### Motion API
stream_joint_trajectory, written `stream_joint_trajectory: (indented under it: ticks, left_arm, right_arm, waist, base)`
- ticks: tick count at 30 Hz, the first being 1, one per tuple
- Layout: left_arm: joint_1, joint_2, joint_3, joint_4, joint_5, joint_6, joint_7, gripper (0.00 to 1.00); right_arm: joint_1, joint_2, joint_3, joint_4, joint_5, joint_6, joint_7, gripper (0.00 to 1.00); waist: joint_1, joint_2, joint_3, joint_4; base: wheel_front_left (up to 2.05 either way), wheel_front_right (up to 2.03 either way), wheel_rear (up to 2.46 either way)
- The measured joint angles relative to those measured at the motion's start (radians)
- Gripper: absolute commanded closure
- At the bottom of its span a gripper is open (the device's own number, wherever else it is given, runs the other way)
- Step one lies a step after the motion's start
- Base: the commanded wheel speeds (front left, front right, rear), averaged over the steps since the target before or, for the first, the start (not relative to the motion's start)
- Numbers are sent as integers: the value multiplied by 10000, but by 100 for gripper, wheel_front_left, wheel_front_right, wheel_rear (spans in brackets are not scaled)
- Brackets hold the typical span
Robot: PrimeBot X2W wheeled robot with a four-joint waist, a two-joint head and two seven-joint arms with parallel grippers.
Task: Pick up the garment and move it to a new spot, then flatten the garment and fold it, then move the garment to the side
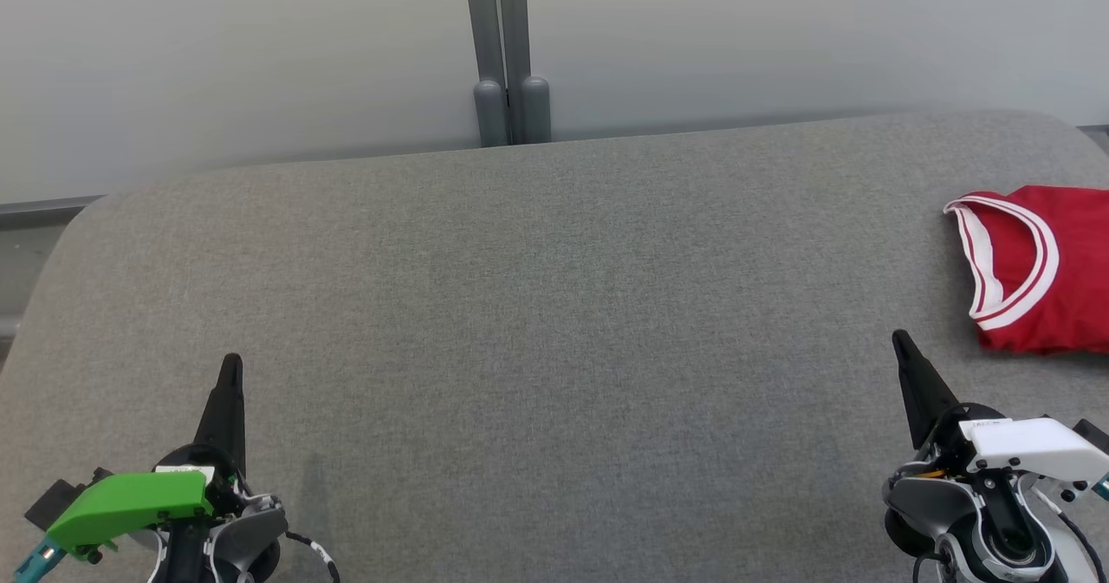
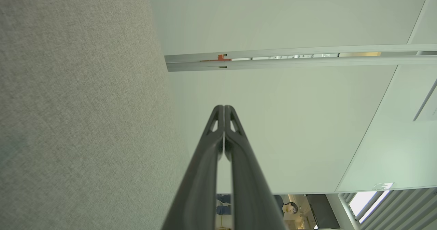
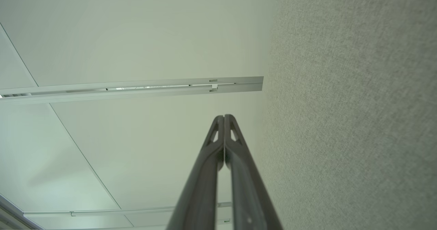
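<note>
Red garment (image 1: 1053,280) lies flat on the grey counter (image 1: 537,306), long axis apparently side to side, collar end leftward. Right claw (image 1: 901,339) hovers near the garment, just left of its collar, pinched closed, empty. Left claw (image 1: 232,363) sits well apart from the garment, closed, empty too.

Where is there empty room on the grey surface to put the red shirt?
The whole middle of the grey surface is bare, from the left gripper across to the right gripper and back to the wall. Only the right edge is taken, by the red shirt.
</note>
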Motion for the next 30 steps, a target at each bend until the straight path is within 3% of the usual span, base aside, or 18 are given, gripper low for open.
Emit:
stream_joint_trajectory:
  ticks: [30]
  left_arm:
    - [0, 0, 0, 0, 0, 0, 0, 100]
  right_arm:
    - [0, 0, 0, 0, 0, 0, 0, 100]
  waist:
    - [0, 0, 0, 0]
  base:
    - [0, 0, 0]
